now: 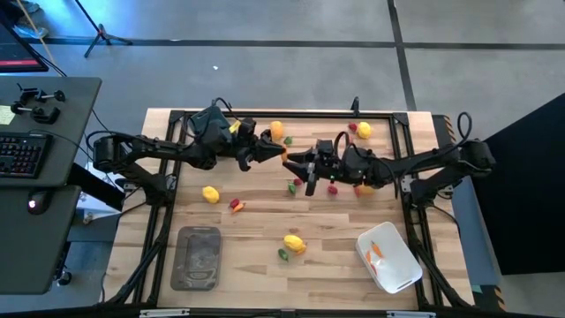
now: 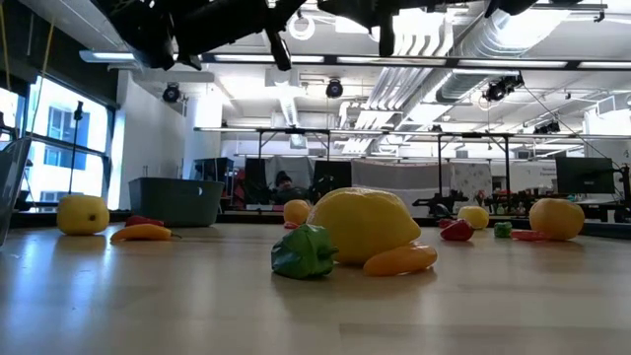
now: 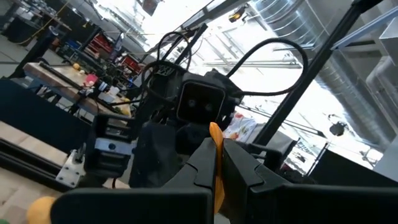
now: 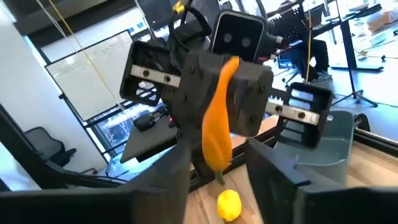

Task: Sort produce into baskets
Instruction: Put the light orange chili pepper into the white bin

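High over the table's middle, my left gripper [image 1: 279, 155] is shut on a long orange pepper [image 4: 219, 124], also seen as the pepper [image 3: 216, 165] in the left wrist view. My right gripper [image 4: 217, 180] faces it from the table's right and is open. Its fingers stand on either side of the pepper's free end [image 4: 217, 165], with a gap on each side. Lemons [image 1: 210, 194] [image 1: 294, 243], an orange round [image 1: 276, 131] and red pieces [image 1: 237, 205] lie on the table. The grey tray [image 1: 199, 258] sits near left. The white tub [image 1: 388, 258], near right, holds orange pieces. My left gripper pinches the orange pepper between its two fingers [image 4: 249, 99], around the pepper's middle [image 4: 225, 87]. The fingers come about level from the table's left. The pepper is lifted clear of the table, and its free end reaches out between my right gripper's fingers.
A blue-grey tub [image 2: 177, 200] stands at the far left in the low view. A green piece [image 2: 303, 251], a lemon [image 2: 367, 225] and an orange piece [image 2: 399, 259] lie close to the low camera. A desk with a keyboard [image 1: 22, 155] stands left of the table.
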